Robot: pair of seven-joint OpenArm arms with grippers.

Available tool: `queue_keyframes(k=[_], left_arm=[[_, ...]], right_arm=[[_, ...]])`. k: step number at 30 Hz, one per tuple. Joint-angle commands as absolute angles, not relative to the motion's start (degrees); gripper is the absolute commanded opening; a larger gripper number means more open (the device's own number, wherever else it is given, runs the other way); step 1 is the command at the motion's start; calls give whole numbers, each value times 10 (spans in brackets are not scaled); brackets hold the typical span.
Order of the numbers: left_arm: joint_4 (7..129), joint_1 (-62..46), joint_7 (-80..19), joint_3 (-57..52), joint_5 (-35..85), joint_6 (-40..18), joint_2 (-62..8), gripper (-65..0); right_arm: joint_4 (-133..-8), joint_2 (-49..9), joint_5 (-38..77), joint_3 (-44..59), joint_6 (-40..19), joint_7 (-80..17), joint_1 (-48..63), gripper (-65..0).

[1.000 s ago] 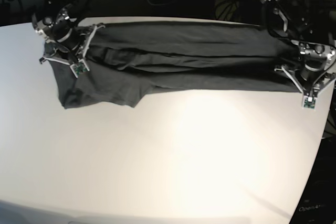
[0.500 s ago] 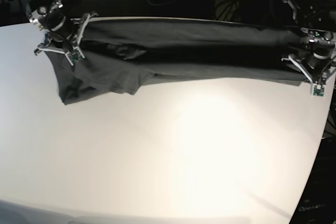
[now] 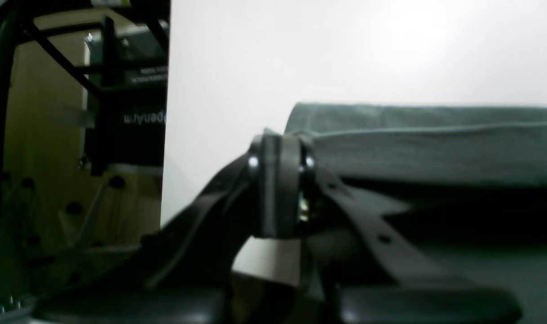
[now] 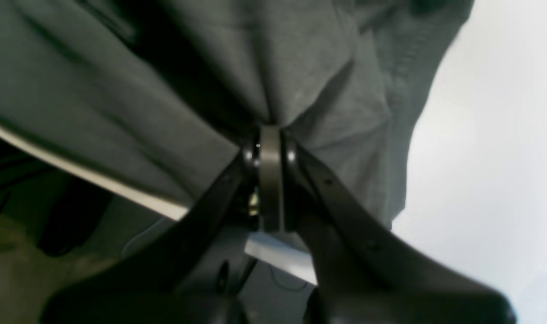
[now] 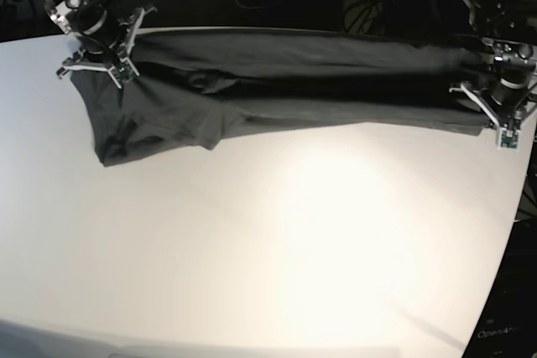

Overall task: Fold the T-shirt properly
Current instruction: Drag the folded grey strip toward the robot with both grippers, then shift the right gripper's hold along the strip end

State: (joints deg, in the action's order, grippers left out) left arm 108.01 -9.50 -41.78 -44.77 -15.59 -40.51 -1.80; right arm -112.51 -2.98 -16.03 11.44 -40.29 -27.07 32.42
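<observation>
Charcoal T-shirt (image 5: 285,81) stretched between left claw (image 5: 491,94) and right claw (image 5: 126,60), both clamping it.

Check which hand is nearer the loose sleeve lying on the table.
Right. The right hand grips the dark charcoal-grey T-shirt just above that sleeve; the left hand clamps the opposite end.
</observation>
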Motion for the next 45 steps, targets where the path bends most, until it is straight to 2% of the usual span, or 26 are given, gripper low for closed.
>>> queue_keyframes(k=[1, 12, 26, 29, 34, 36, 45], left_arm=[[1088, -91, -405, -448, -155, -400, -23, -624], [1044, -103, -376, -448, -154, -400, -19, -624], [1045, -109, -371, -445, -154, -400, -19, -624], [1045, -109, -370, -445, -154, -400, -19, -624], [1045, -108, -370, -445, -154, -400, -19, -624], [1045, -108, -370, -447, -154, -400, -19, -624], [1045, -107, -370, -446, -154, -400, -19, -624]], right_arm=[[-1136, -33, -162, 117, -400, -260, 327, -641], [-1136, -32, -168, 114, -400, -240, 342, -641], [-1134, -32, -168, 118, -400, -245, 324, -633], [-1134, -30, -167, 118, -400, -245, 324, -572], [-1134, -22, -167, 117, -400, -241, 324, -379], [-1134, -22, -167, 115, -400, -241, 324, -358], [-1132, -21, -166, 113, -400, -241, 323, -355]])
